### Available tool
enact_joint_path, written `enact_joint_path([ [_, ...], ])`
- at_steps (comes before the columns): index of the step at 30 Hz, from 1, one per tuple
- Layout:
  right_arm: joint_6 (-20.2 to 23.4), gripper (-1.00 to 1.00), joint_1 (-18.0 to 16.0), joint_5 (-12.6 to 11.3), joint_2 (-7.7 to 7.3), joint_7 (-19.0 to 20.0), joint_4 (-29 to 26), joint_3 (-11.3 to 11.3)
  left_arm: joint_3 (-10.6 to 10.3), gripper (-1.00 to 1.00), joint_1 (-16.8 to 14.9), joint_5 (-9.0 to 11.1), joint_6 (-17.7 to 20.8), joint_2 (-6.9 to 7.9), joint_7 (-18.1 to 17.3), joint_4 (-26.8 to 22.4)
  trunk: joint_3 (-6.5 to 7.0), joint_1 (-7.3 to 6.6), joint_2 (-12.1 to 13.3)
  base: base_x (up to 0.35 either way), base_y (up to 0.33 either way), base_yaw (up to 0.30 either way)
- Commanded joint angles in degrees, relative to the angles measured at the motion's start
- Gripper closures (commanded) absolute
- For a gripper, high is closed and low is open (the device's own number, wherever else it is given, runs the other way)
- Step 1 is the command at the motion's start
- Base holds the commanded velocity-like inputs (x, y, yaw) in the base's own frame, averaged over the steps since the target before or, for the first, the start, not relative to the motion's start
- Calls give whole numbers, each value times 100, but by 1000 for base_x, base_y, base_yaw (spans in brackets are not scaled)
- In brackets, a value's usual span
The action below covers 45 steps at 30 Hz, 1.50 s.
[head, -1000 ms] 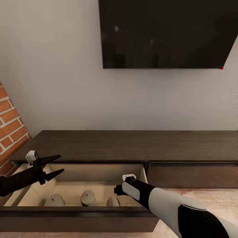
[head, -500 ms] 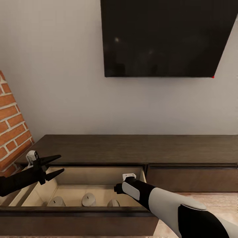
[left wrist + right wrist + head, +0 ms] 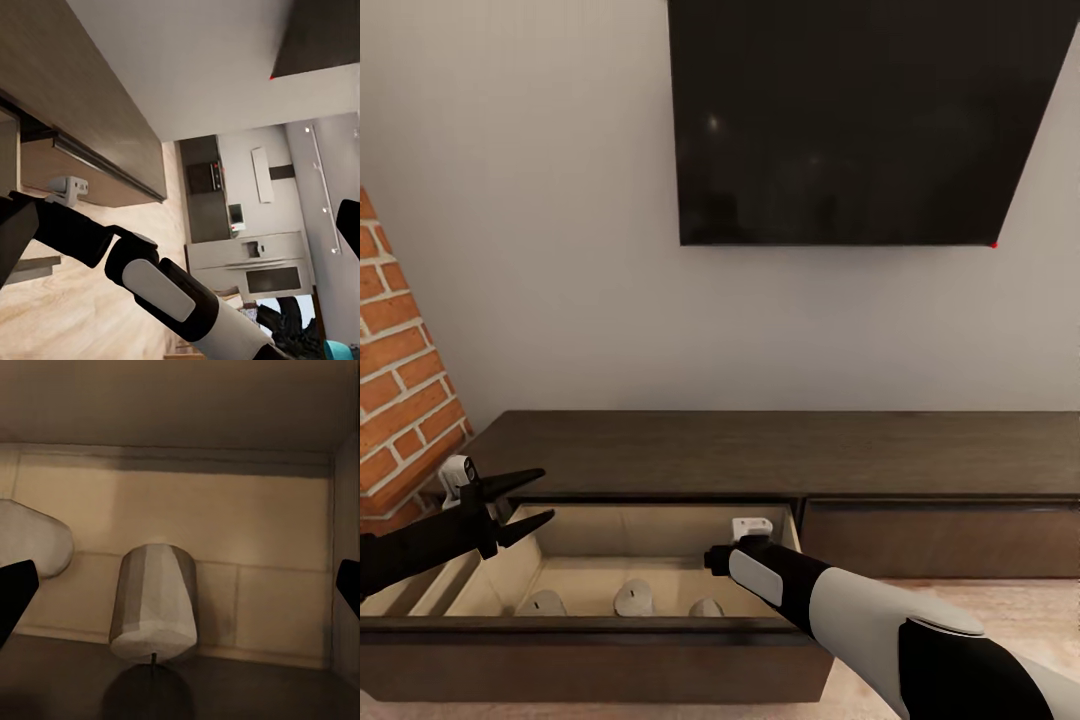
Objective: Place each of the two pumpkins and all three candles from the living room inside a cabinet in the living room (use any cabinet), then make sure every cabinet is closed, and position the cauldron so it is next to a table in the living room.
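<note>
The cabinet [image 3: 760, 450] is a long dark wood unit under a wall TV, and its left drawer [image 3: 590, 655] stands pulled out. Three pale candles [image 3: 632, 597] stand in a row on the drawer's beige floor. My right arm [image 3: 770, 578] reaches down into the drawer. The right gripper [image 3: 181, 589] is open, with one candle [image 3: 155, 604] upright between its spread fingers, untouched, and another candle [image 3: 34, 544] off to the side. My left gripper [image 3: 547, 493] hovers open and empty above the drawer's left end. The pumpkins, cauldron and table are out of view.
The cabinet's right drawer front [image 3: 940, 535] is shut. A brick wall [image 3: 400, 370] rises close on the left. A black TV [image 3: 850, 120] hangs above. The left wrist view looks past my right arm [image 3: 172, 292] to a distant kitchen [image 3: 247, 247].
The whole head view has shifted, so the TV sits lower and the candles are more hidden behind the drawer front. Both grippers keep the same pose and stay open.
</note>
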Motion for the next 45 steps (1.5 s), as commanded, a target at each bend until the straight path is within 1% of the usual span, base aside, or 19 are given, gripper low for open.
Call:
enact_joint_path([
  [1,-45,-100,-9,-18,0,-29,-6,28,4,-100,-3,29,19,0,29,0,13,-24,39,-12,2,0],
  [5,-183,-100,-8,-20,0,-29,-3,28,4,-100,-3,29,19,0,29,-6,84,-112,199,-4,1,0],
  [15,-235,-100,-8,-21,0,-27,1,28,4,-100,-3,29,19,0,29,-22,264,-331,600,0,0,0],
  [21,-461,-100,-15,-21,0,-21,-5,28,4,-100,-3,29,19,0,29,-27,372,-463,841,0,0,0],
  [26,-514,-100,-16,-26,0,-20,-12,28,4,-100,-3,29,19,0,29,-27,461,-573,1042,0,0,0],
  [27,-617,-100,-16,-43,0,-23,-9,27,4,-100,-3,29,19,0,29,-27,479,-595,1082,0,0,0],
  [29,-669,-100,-16,-52,0,-24,-3,23,4,-100,-3,29,19,0,29,-27,515,-639,1162,0,0,0],
  [38,-788,-100,-16,-53,0,-20,-6,20,-22,-100,-3,29,19,0,29,-27,677,-837,1523,-1,0,0],
  [45,-805,-100,-16,-48,0,-20,-6,19,-23,-100,-3,29,19,0,29,-27,802,-990,1804,-219,49,0],
])
